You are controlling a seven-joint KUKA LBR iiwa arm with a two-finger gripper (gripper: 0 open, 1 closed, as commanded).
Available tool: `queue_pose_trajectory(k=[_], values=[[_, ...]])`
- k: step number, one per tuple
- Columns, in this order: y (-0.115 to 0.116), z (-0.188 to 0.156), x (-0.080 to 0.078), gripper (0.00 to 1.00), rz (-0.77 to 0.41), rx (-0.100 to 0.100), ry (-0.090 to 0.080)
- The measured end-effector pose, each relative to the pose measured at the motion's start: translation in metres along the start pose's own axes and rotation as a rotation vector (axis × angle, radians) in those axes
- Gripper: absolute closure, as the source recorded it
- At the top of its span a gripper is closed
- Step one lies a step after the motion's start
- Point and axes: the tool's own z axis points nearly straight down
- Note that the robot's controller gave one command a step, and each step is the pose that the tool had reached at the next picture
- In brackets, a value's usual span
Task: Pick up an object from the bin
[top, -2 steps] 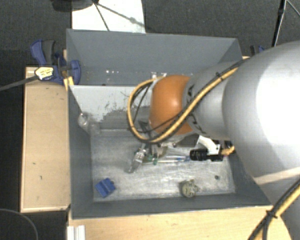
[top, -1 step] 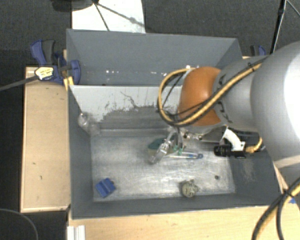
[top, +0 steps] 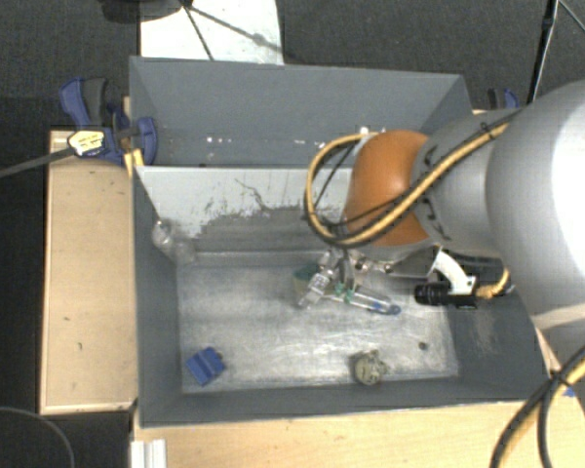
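My gripper (top: 319, 284) hangs low over the middle of the bin, just below the orange cover on the wrist. A slim clear stick with green and blue parts (top: 369, 303) lies on the floor right beside it, running off to the right, and its left end touches or nearly touches the gripper's tip. A small round brownish-green lump (top: 369, 368) rests near the front wall, a little to the right of the gripper.
A small blue block (top: 204, 366) lies in the front left corner. A clear rounded thing (top: 164, 234) sits at the back left, against the wall. A black and white piece (top: 447, 287) shows at the right under the arm.
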Motion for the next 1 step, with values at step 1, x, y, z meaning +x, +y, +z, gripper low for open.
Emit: queue_pose_trajectory(k=[1], values=[[0.0018, -0.1578, -0.0033, 1.0, 0.019, -0.003, -0.004]])
